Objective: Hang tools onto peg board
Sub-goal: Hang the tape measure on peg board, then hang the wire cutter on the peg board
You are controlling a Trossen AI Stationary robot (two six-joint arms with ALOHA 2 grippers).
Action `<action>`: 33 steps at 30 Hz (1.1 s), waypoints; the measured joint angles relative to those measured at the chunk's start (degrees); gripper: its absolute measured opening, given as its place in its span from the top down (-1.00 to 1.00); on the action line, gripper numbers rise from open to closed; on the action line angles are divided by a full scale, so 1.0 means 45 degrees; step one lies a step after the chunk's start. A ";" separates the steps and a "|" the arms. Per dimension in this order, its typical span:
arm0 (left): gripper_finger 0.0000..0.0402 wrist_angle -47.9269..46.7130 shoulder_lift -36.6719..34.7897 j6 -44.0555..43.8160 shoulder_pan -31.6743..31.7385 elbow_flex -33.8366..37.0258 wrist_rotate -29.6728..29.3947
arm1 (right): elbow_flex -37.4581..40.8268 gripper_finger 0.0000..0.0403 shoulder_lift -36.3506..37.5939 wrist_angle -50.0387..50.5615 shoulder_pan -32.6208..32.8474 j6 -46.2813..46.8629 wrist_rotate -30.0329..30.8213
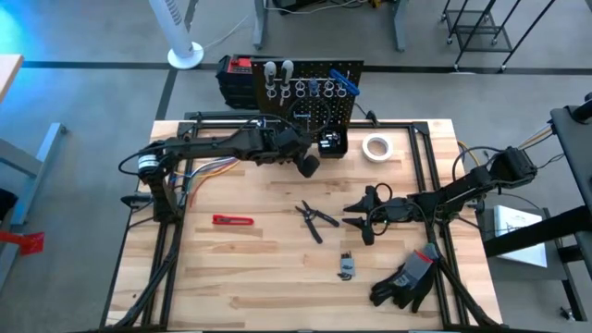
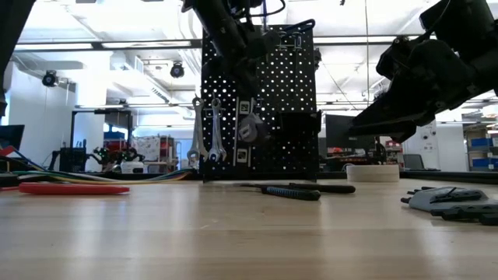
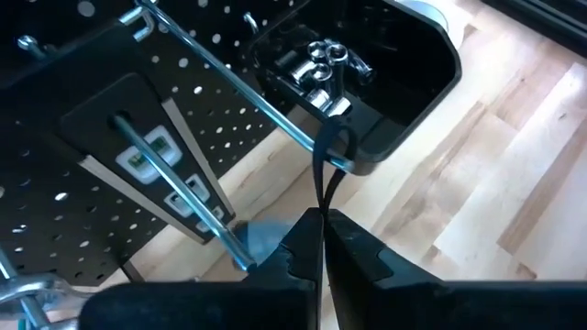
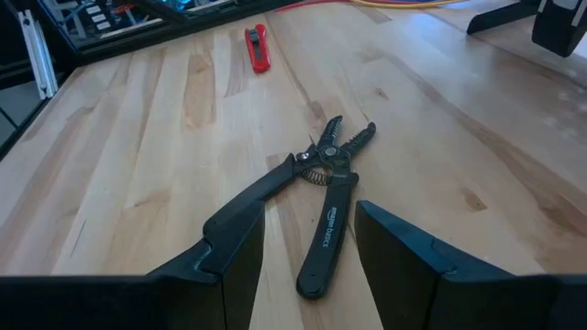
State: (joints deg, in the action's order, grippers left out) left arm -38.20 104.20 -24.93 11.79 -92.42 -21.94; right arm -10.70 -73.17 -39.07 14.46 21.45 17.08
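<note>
The black peg board stands at the table's far edge, with several silver tools hanging on it and a black bin holding silver sockets. My left gripper is close against the board, shut on a thin black cord loop that goes over a silver hook. My right gripper hangs open above the black pliers, one finger to each side of the handles. The pliers lie flat on the table. A red knife lies to the left. My left gripper pinches the lower end of the black cord loop between its two fingertips. The loop's upper end goes round the silver hook near its free end. The cord runs almost straight from fingers to hook. What hangs on the cord is hidden.
A white tape roll lies right of the bin. Black gloves and a small grey part lie near the front right. A red-and-black box stands behind the board's left end. Bare wood shows at front left.
</note>
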 joint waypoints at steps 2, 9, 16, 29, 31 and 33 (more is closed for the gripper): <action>1.00 0.0008 0.0000 0.0000 0.0038 0.0000 -0.0003 | 0.0000 0.18 0.0000 0.0000 0.0000 0.0000 -0.0003; 1.00 0.0004 0.0000 -0.0090 0.0236 0.0000 0.0010 | 0.0000 0.18 0.0000 -0.0026 0.0000 0.0005 -0.0005; 1.00 -0.0193 0.0000 -0.0194 0.0319 0.0000 0.0109 | 0.0000 0.18 0.0000 -0.0044 0.0000 0.0129 -0.0005; 0.67 -0.0953 0.0000 -0.0197 0.0039 -0.0458 0.0751 | 0.0000 0.18 0.0000 -0.0044 0.0009 0.0319 -0.0116; 0.62 -0.1378 0.0000 -0.0037 -0.0227 -0.0884 0.0740 | 0.0000 0.18 0.0000 -0.0044 0.0010 0.0405 -0.0165; 0.58 -0.1933 0.0000 0.0152 -0.0592 -0.1436 0.0645 | 0.0000 0.18 0.0000 -0.0044 0.0011 0.0478 -0.0238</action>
State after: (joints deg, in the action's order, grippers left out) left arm -46.90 104.20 -24.24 9.13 -98.88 -19.04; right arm -10.70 -73.17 -39.27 14.51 23.60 16.01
